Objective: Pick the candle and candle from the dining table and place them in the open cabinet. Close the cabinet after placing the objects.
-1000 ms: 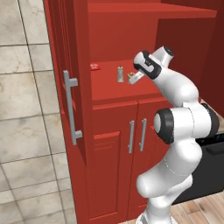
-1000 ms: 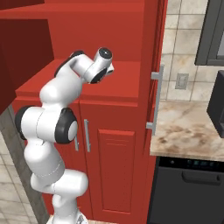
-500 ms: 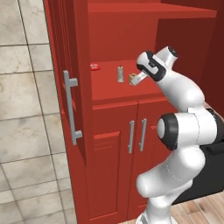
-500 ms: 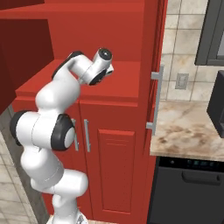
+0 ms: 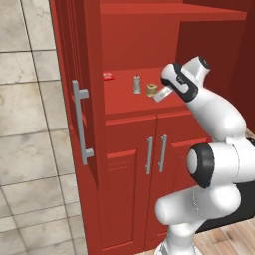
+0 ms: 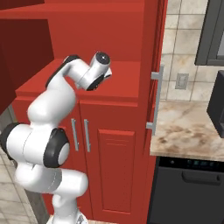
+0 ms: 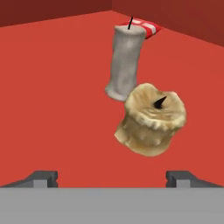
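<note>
With its jaws spread wide and nothing between them, the end effector (image 7: 112, 176) hangs just short of the golden candle (image 7: 152, 120), which sits on the red inner shelf (image 7: 52, 87) of the cabinet (image 5: 129, 164). Just beyond that squat one stands the slim grey candle (image 7: 125, 62), upright, close beside it. Farther back, near the shelf's rear corner, lies a small flat red item (image 7: 146, 25).
</note>
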You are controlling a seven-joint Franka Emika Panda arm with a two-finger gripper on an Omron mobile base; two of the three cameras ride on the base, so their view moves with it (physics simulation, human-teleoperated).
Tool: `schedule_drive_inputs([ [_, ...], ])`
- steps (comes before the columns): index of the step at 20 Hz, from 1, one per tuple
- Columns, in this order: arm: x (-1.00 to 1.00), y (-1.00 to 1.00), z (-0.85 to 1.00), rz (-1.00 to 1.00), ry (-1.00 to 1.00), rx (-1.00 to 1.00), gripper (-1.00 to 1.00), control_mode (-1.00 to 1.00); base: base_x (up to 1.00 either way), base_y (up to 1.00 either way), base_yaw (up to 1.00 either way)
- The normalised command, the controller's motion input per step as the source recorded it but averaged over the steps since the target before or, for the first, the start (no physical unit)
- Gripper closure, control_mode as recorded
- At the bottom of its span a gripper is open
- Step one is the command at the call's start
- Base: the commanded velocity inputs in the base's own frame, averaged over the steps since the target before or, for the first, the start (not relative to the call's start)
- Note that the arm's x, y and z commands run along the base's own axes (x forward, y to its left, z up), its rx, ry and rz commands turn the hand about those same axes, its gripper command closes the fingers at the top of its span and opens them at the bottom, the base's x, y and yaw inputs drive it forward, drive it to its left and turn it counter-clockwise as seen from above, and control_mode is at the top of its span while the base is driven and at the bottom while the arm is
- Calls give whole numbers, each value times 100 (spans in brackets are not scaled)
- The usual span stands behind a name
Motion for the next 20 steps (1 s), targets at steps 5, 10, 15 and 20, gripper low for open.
schedule_drive_inputs([
  [5,-64,0,0,0,-5,0,-100,-100,0,0,0],
  [10,-63,9,0,-1,-5,0,-100,-100,0,0,0],
  [15,-76,10,0,0,-11,0,-100,-100,0,0,0],
  [20,-86,11,-1,-1,-12,0,-100,-100,0,0,0],
])
